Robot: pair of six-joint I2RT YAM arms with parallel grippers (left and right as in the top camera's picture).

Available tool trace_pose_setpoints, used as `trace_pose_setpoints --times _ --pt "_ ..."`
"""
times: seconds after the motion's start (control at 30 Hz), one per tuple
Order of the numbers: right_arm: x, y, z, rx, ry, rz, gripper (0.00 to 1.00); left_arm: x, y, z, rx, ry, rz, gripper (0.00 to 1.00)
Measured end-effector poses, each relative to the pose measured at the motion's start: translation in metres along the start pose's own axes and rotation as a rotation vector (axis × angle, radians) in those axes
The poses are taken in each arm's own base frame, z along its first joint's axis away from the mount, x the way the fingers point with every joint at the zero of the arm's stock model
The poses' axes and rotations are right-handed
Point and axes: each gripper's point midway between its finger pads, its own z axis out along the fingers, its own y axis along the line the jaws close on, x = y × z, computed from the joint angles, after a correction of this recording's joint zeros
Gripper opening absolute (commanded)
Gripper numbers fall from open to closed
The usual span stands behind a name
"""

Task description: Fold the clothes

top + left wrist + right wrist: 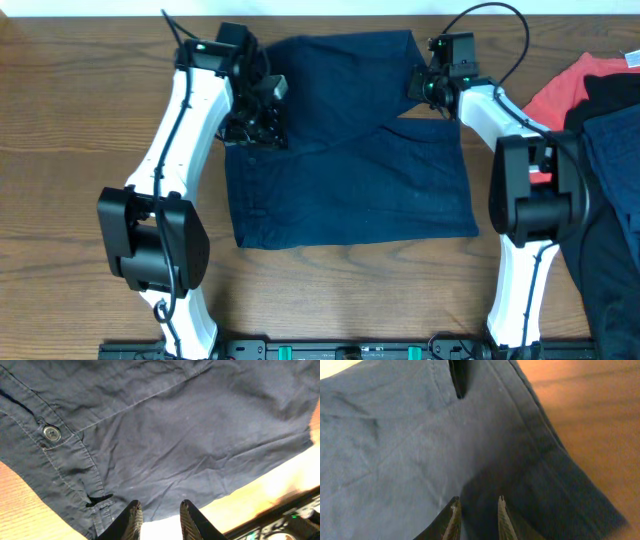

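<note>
At the left, one left gripper (159,512), claw narrowly parted and empty. Mid-table lies the single dark navy woven pair of shorts (350,175), long axis left-right, buttoned waistband leftward. One right gripper (476,507), also narrow and empty, hovers at its far-right edge.

Black garment (614,98) partly off frame

Left arm (185,110) and right arm (490,108) extended, jaws slightly parted
</note>
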Motion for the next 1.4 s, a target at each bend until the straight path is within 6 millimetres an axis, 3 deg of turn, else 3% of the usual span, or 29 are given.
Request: trace_pose_setpoints --times 0.13,0.23,0.37,0.53,0.63,0.73,0.8,0.87,1.0,1.13,1.4 --pt "0.014 -0.007 0.011 0.018 0.065 -0.008 0.11 0.006 -0.002 0.004 -0.048 0.023 0.026 0.28" --pt "0.024 -0.013 0.005 0.056 0.133 -0.023 0.07 0.006 -0.002 0.005 -0.067 0.026 0.034 0.29" --pt "0.044 -0.026 -0.012 0.141 0.246 -0.047 0.04 0.006 0.001 0.005 -0.082 0.025 0.035 0.29" --pt "0.078 -0.047 -0.048 0.276 0.413 -0.054 0.04 0.006 0.002 0.004 -0.088 0.025 0.035 0.29" --pt "0.085 -0.053 -0.059 0.312 0.439 -0.086 0.06 0.006 0.002 0.004 -0.089 0.024 0.035 0.29" --pt "0.072 -0.050 -0.063 0.311 0.379 -0.117 0.26 0.005 0.002 0.004 -0.089 0.021 0.036 0.30" --pt "0.046 -0.040 -0.067 0.285 0.276 -0.140 0.32 0.005 0.002 0.004 -0.089 0.020 0.037 0.30" --pt "0.014 -0.025 -0.078 0.254 0.158 -0.145 0.48 0.004 0.002 0.004 -0.089 0.019 0.037 0.30" --pt "-0.028 -0.006 -0.095 0.201 0.004 -0.141 0.49 0.004 0.002 0.004 -0.089 0.016 0.038 0.31" --pt "-0.036 -0.005 -0.079 0.169 -0.039 -0.108 0.49 0.004 0.002 0.004 -0.089 0.016 0.038 0.34" --pt "0.001 -0.030 -0.010 0.155 0.042 0.012 0.48 0.004 0.002 0.004 -0.091 0.016 0.038 0.35"
